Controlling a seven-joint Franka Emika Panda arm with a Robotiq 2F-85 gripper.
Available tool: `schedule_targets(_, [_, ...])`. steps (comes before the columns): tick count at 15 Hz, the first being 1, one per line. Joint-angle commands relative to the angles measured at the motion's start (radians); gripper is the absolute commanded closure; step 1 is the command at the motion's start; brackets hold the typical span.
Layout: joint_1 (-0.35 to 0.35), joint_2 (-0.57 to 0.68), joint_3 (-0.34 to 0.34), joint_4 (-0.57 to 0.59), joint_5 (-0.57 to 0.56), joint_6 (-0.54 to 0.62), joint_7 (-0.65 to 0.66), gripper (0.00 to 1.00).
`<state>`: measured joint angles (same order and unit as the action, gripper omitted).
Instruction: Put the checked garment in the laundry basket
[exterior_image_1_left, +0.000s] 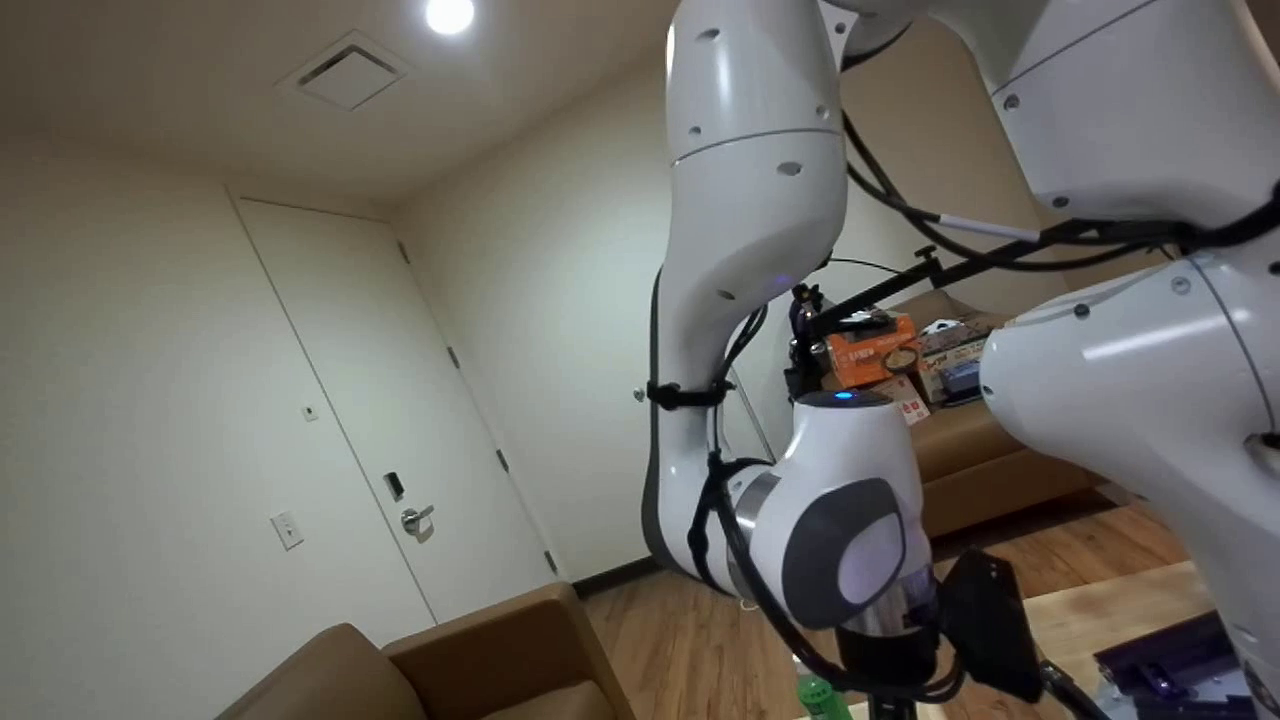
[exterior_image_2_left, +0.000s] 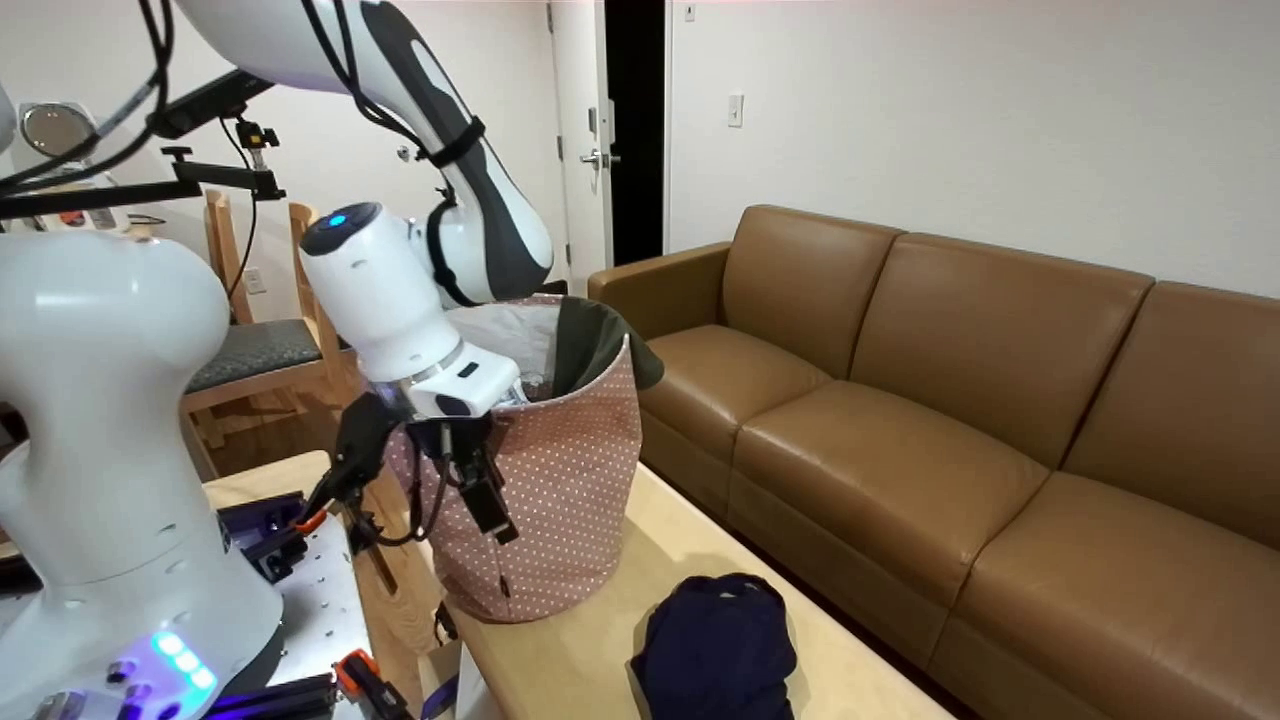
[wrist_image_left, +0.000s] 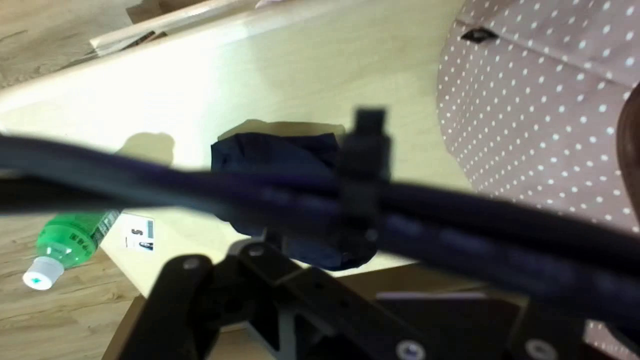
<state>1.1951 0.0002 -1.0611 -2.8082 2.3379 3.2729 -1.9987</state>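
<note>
Navy garment partly behind cables

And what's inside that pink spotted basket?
In an exterior view, the basket shows a pale inner surface, likely lining, and dark greenish fabric draped over the rim. Its near wall and the robot's arm hide the rest, so I can't tell what lies at the bottom.

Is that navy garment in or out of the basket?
Out: an exterior view shows the navy garment bunched on the wooden table, apart from the polka-dot laundry basket.
</note>
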Motion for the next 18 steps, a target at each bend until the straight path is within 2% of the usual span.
schedule_targets(1, [0.041, -0.065, -0.020, 0.002, 0.122, 0.082, -0.173, 0.00])
schedule_targets(4, [0.132, -0.097, -0.126, 0.012, 0.196, 0.144, -0.298, 0.00])
schedule_targets(8, [0.220, -0.132, -0.279, 0.041, 0.113, 0.151, -0.271, 0.00])
schedule_targets(9, [0.188, -0.082, -0.218, 0.023, 0.139, 0.118, -0.238, 0.00])
schedule_targets(11, [0.205, -0.100, -0.262, 0.036, 0.120, 0.119, -0.239, 0.00])
schedule_targets(15, [0.209, -0.115, -0.271, 0.037, 0.119, 0.119, -0.242, 0.00])
schedule_targets(16, [0.181, -0.102, -0.232, 0.075, 0.133, 0.121, -0.236, 0.00])
schedule_targets(18, [0.153, -0.157, -0.169, 0.170, 0.137, 0.206, -0.247, 0.00])
